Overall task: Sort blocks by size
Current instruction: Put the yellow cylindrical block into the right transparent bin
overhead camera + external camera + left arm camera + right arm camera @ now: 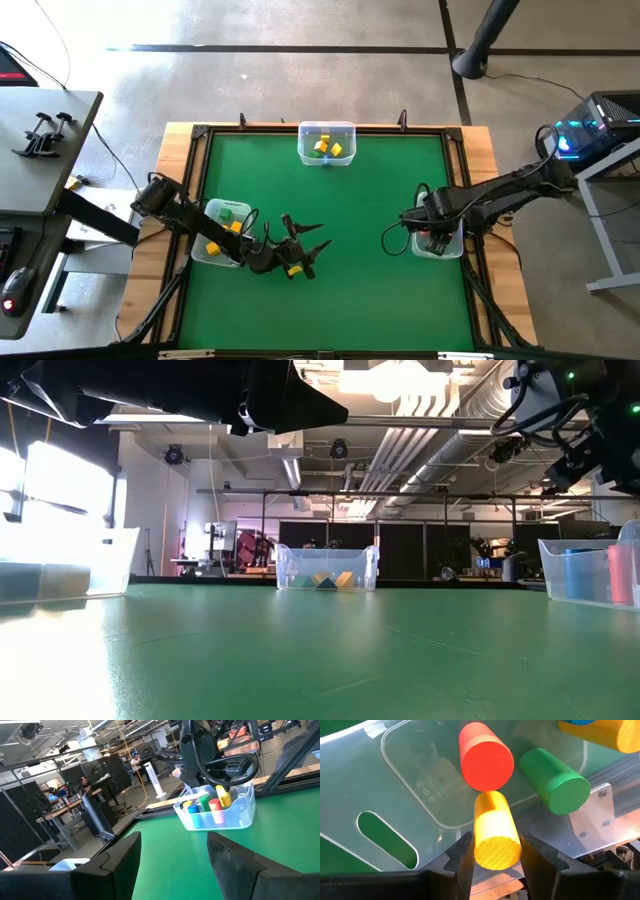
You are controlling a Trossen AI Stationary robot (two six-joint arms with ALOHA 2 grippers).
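Note:
My right gripper (496,852) hangs over the clear bin (440,245) at the table's right edge, shut on a yellow cylinder block (492,827). Under it in the bin stand a red block (485,757), a green one (552,780) and further yellow and blue ones (195,815). My left gripper (172,850) is open and level above the green mat near the left bin (222,232), pointing at the right bin, with nothing between its fingers. The left bin holds green and yellow blocks; the far bin (327,143) holds yellow and green ones. My right gripper pinches the yellow cylinder by its round side near its upper end (497,851), one finger (462,857) on each side. The fingers come steeply from above and lie along the cylinder. The cylinder stands tilted (223,796), its lower end down in the bin beside the red block.
A raised black frame (200,135) runs round the green mat. The mat between the three bins is bare. A small yellow bit (293,268) shows by my left hand; what it is cannot be told. Cables loop around the right wrist.

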